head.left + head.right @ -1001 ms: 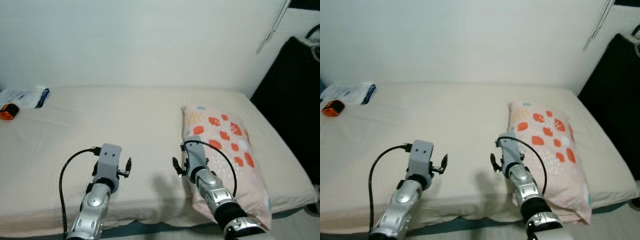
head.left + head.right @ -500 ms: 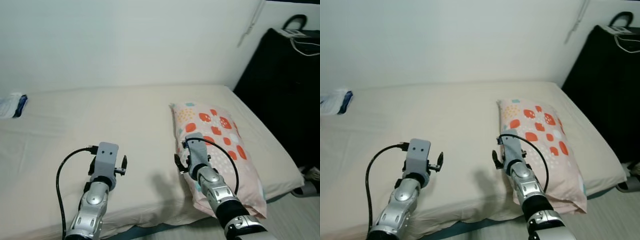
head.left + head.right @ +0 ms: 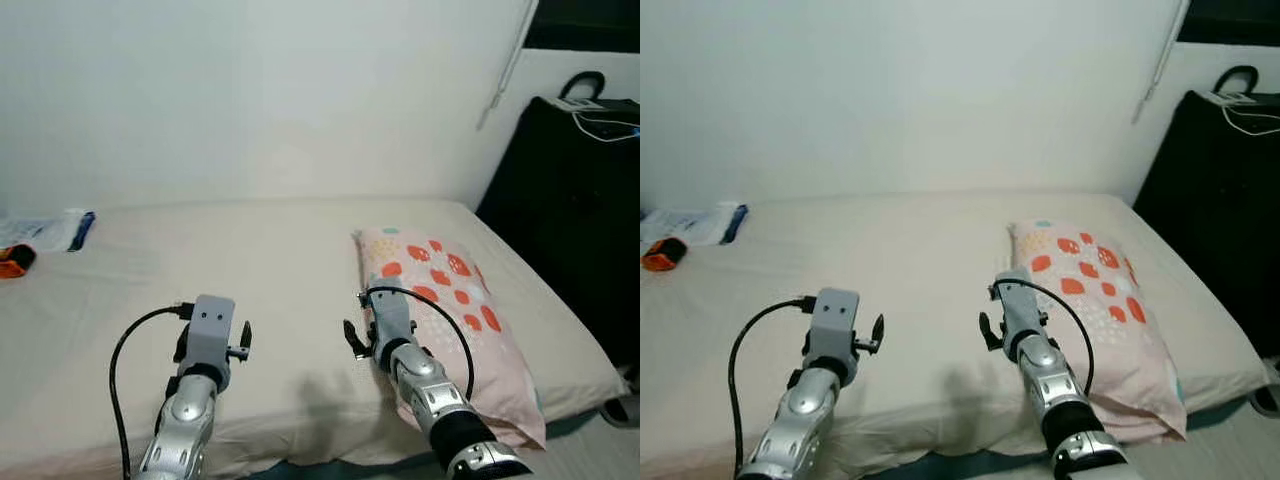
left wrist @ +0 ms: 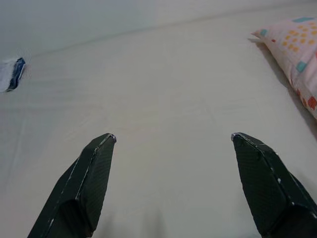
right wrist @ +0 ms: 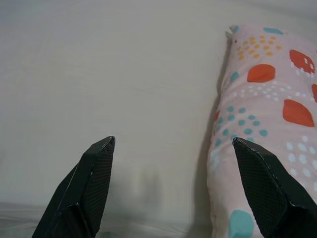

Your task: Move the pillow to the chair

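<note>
- I'm looking down from the head cam at a bed (image 3: 250, 270) with a cream sheet, running up against a white wall (image 3: 250, 90).
- The pillow (image 3: 455, 310) is lying flat on the bed over at about 3 o'clock from the middle of the mattress, close to the bed's right edge. It's pale pink with orange-red blobs and little teal and yellow dots.
- My right gripper (image 5: 173, 148) is hovering well above the sheet right beside the pillow's inner long edge. Its jaws are standing wide apart and holding nothing; in the wrist cam one finger is sitting over bare sheet and the other over the pillow's edge.
- My left gripper (image 4: 172, 141) is hanging over bare sheet at about 7 o'clock, well apart from the pillow. Jaws are wide there too, nothing between them.
- Way out at 9 o'clock, near the bed's left edge, a white and blue packet (image 3: 55, 230) is lying next to a small orange thing (image 3: 14, 262). Can't tell what either is.
- At 2 o'clock past the bed a big black object (image 3: 580, 200) is standing, with a white cable on top. I can't make out what it is.
</note>
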Motion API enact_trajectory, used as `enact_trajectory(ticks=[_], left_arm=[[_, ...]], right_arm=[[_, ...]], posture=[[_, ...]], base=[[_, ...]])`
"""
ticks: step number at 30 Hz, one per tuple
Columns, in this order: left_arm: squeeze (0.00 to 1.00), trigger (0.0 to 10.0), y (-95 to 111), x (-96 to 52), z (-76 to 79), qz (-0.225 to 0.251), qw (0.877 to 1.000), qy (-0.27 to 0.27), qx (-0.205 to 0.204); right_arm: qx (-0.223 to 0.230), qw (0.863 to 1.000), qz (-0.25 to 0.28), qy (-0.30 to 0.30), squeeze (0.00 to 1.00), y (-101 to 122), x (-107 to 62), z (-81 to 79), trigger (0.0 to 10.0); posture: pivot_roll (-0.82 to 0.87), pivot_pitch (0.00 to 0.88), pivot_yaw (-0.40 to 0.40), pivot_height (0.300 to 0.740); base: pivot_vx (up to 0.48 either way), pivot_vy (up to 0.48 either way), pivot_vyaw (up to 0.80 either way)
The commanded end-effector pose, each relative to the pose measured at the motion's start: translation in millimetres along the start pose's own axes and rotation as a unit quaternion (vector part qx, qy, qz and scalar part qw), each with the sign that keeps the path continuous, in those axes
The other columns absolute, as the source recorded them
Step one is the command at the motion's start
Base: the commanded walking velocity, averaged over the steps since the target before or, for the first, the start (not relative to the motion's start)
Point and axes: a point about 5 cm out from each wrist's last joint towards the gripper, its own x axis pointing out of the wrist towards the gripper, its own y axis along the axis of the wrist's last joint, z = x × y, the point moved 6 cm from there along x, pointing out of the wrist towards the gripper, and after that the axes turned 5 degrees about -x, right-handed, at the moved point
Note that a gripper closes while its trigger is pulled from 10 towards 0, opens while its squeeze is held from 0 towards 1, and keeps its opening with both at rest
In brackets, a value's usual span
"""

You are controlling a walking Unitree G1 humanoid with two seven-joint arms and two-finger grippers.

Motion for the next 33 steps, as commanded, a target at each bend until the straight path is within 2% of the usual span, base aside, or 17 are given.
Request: enact_trajectory(ticks=[1,21,33], left_arm=[[0.0,10.0,2.5,-0.1,3.5,0.004,1.0,-0.006,-0.002],[0.0,10.0,5.3,-1.1,9.1,0.01,1.0,-0.021,-0.01],[0.0,10.0,6.1,-2.3,8.9,0.013,1.0,-0.026,-0.01]], right_arm=[[0.006,1.0,-0.003,-0.002,0.0,-3.0,-0.6,0.1,10.0],[0.01,1.0,0.001,-0.004,0.0,-2.0,-1.0,0.2,10.0],[0.013,1.0,0.001,0.001,0.0,-2.2,-1.1,-1.8,10.0]], posture=[[0.05,0.0,-0.099,0.702],[0.05,0.0,-0.093,0.702],[0.05,0.0,-0.095,0.702]], base=[[0.0,0.0,0.0],[0.0,0.0,0.0],[-0.319,0.0,0.0]])
